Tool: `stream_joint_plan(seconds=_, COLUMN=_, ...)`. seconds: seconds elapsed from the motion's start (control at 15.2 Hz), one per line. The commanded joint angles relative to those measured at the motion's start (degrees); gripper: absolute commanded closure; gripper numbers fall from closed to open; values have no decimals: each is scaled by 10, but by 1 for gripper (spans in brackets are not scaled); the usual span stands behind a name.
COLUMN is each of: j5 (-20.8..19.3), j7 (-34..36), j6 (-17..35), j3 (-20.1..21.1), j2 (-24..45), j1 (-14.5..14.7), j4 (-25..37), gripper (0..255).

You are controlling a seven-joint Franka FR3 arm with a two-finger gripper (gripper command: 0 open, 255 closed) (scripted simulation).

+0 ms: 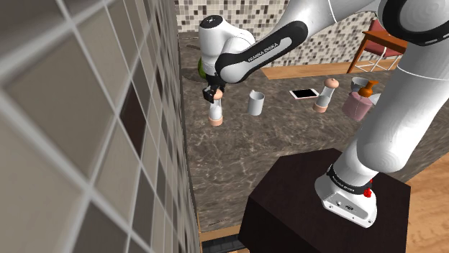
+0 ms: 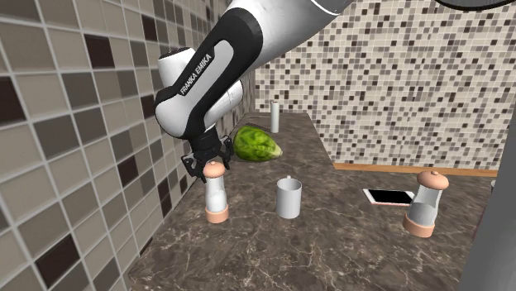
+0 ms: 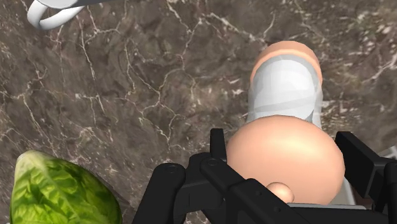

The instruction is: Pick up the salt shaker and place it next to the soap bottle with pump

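Salt shaker [image 1: 215, 112] [image 2: 216, 194] [image 3: 284, 86]: upright on the dark marbled worktop [image 1: 288, 140] [image 2: 331, 248] [image 3: 146, 95], close to the edge that runs along the tiled wall [image 1: 86, 144] [image 2: 74, 149]. Clear body, peach base and peach domed cap.

Gripper [image 1: 213, 95] [image 2: 208, 165] [image 3: 283, 149]: directly above the shaker, pointing down. Fingers [image 3: 217, 147] stand apart, one on each side of the cap and close to it. No squeeze is evident, and the base rests on the worktop.

Soap bottle [image 1: 360, 102]: pinkish with an orange pump, near the worktop edge at the shoulder view's right, well apart from the salt shaker.

Between the two, along the worktop:
- White mug [image 1: 255, 103] [image 2: 289, 198] [image 3: 54, 13], near the salt shaker.
- Flat phone [image 1: 304, 93] [image 2: 389, 197], lying face up.
- Second shaker [image 1: 327, 93] [image 2: 426, 202], of the same look, upright just beside the soap bottle.

Green lettuce [image 1: 201, 68] [image 2: 256, 145] [image 3: 57, 191]: lies on the worktop near the wall edge, behind the gripper in the second exterior view. A slim grey cylinder [image 2: 274, 116] stands further back, towards the far corner.
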Motion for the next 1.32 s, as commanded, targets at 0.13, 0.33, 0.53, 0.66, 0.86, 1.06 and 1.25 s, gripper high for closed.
stream_joint_plan(seconds=0.13, j5=3, j7=-3, j6=-6, j3=1, j2=-4, j1=0, j4=3, gripper=255)
stream_joint_plan(seconds=0.33, j5=12, j7=-13, j6=-26, j3=2, j2=-14, j1=0, j4=14, gripper=255)
stream_joint_plan(seconds=0.53, j5=19, j7=-23, j6=-45, j3=3, j2=-24, j1=0, j4=25, gripper=255)
stream_joint_plan(seconds=0.66, j5=24, j7=-29, j6=-59, j3=3, j2=-30, j1=0, j4=34, gripper=255)
stream_joint_plan(seconds=0.86, j5=30, j7=-38, j6=-79, j3=4, j2=-38, j1=0, j4=47, gripper=255)
stream_joint_plan(seconds=1.06, j5=36, j7=-46, j6=-99, j3=5, j2=-45, j1=1, j4=62, gripper=255)
stream_joint_plan(seconds=1.25, j5=41, j7=-54, j6=-120, j3=5, j2=-51, j1=1, j4=78, gripper=255)
